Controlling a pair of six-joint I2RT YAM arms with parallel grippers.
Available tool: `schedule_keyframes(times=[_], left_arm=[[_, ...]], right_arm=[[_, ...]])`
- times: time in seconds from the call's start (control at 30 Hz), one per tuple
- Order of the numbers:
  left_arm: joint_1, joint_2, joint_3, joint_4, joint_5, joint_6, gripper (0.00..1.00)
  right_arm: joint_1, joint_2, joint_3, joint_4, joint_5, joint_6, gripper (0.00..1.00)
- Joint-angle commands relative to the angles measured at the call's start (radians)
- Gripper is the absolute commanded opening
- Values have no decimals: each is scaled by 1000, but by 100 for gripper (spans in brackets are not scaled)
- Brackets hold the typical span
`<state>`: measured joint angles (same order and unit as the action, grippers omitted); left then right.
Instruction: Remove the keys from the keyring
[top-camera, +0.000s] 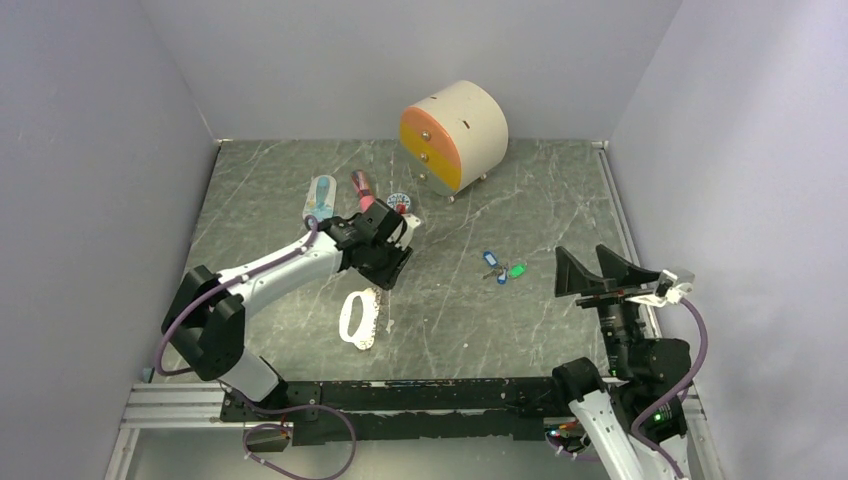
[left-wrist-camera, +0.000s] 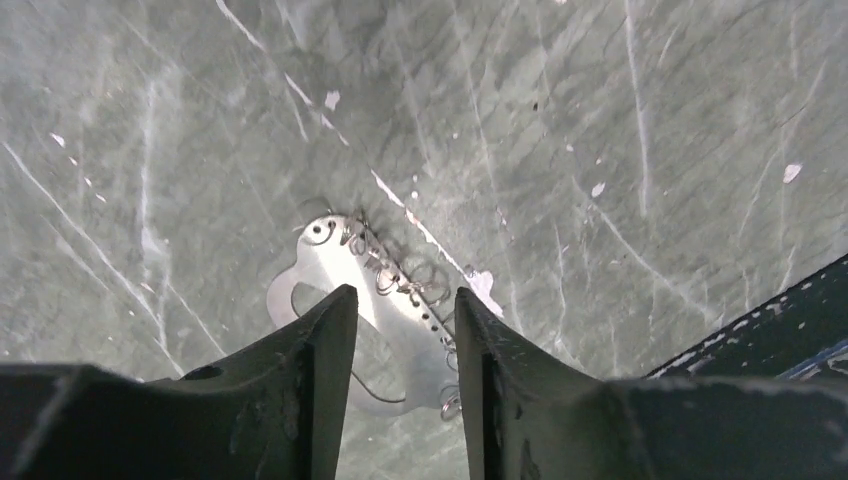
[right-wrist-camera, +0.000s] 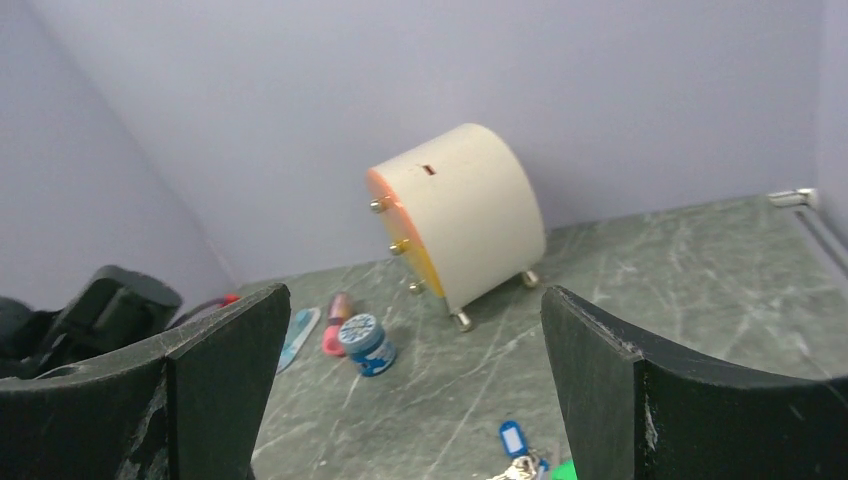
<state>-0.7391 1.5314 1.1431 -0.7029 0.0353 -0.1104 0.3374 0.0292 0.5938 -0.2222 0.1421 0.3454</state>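
The keyring (top-camera: 358, 318), a flat metal plate with a handle hole and small wire rings along one edge, lies flat on the table left of centre. In the left wrist view it (left-wrist-camera: 372, 296) lies below and between my fingers. My left gripper (top-camera: 388, 270) hovers just above and behind it, open and empty (left-wrist-camera: 402, 296). The keys (top-camera: 503, 268), with two blue tags (top-camera: 490, 259) and one green tag (top-camera: 516, 270), lie together right of centre, apart from the keyring. My right gripper (top-camera: 600, 270) is wide open and empty, right of the keys. The keys show low in the right wrist view (right-wrist-camera: 518, 452).
A round cream cabinet (top-camera: 456, 135) with orange and yellow drawers stands at the back. A blue tin (top-camera: 400, 203), a pink item (top-camera: 361, 189) and a pale blue oval flat piece (top-camera: 320, 197) lie behind the left gripper. Walls enclose three sides.
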Motion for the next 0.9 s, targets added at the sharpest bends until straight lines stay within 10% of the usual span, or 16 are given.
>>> schedule_keyframes(times=[0.0,0.47,0.87], left_arm=[[0,-17,75,107,-32,-71,49],[230,-639,-167,72,-470,-251,93],[229,-1269,-217,-58,-604,-225,94]], right_arm=[[6,-44,15,-79,170,-23,99],[9,-12,132,-194,307,-176,99],[10,128,187,-327,368,-117,99]])
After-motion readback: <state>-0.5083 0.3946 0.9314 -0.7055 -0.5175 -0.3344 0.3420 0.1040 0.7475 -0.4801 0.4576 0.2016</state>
